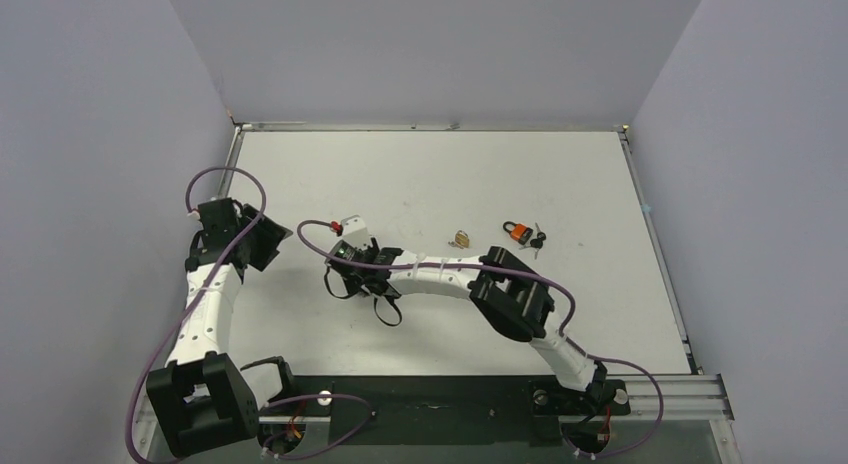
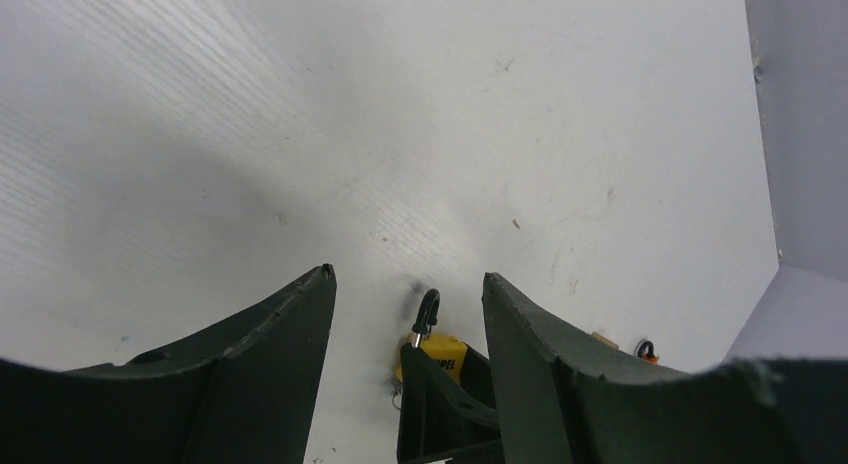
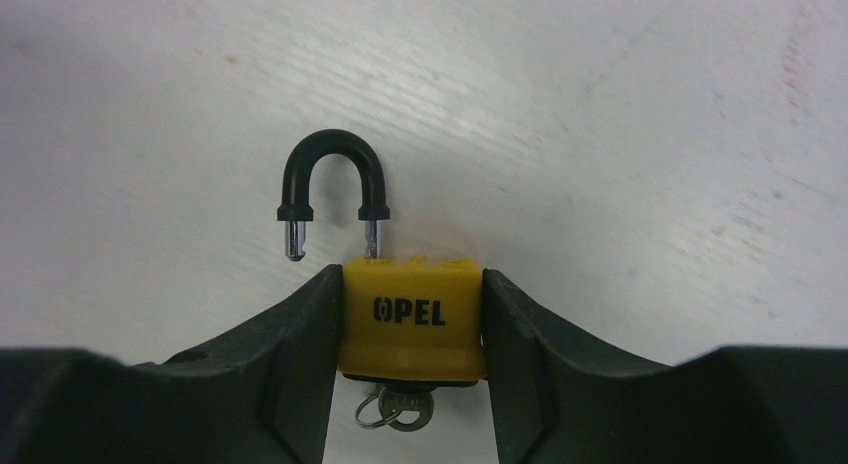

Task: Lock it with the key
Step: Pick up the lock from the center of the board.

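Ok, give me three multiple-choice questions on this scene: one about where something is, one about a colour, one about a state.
1. Where is the yellow block-shaped padlock? A lying loose by the far wall; B between the right gripper's fingers; C in the left gripper.
2. What colour is the small padlock beside keys on the table? A orange; B blue; C green.
3. How is the yellow padlock's black U-shaped shackle? A shut; B removed; C open.
Answers: B, both fingers press its sides; A, its body shows orange; C, one leg hangs free.
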Tool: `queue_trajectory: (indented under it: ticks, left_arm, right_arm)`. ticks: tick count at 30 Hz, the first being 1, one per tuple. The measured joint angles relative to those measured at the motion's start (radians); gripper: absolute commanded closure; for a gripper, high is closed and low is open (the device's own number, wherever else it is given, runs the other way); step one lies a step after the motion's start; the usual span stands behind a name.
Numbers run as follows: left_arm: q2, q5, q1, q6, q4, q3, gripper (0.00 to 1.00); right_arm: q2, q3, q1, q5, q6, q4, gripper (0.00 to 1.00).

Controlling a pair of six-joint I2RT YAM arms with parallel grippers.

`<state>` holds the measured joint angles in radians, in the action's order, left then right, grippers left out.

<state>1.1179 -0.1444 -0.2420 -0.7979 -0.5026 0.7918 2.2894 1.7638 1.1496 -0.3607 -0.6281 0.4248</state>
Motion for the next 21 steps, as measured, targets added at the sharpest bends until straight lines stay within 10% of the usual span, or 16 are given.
queue_trajectory:
  ticks: [21]
  left_arm:
    - [0.043,-0.485,0.352,0.110,0.182,0.191,0.47]
  right_arm:
    - [-0.958,-0.657,-0.126,0.164,0.309,-0.197,1.00]
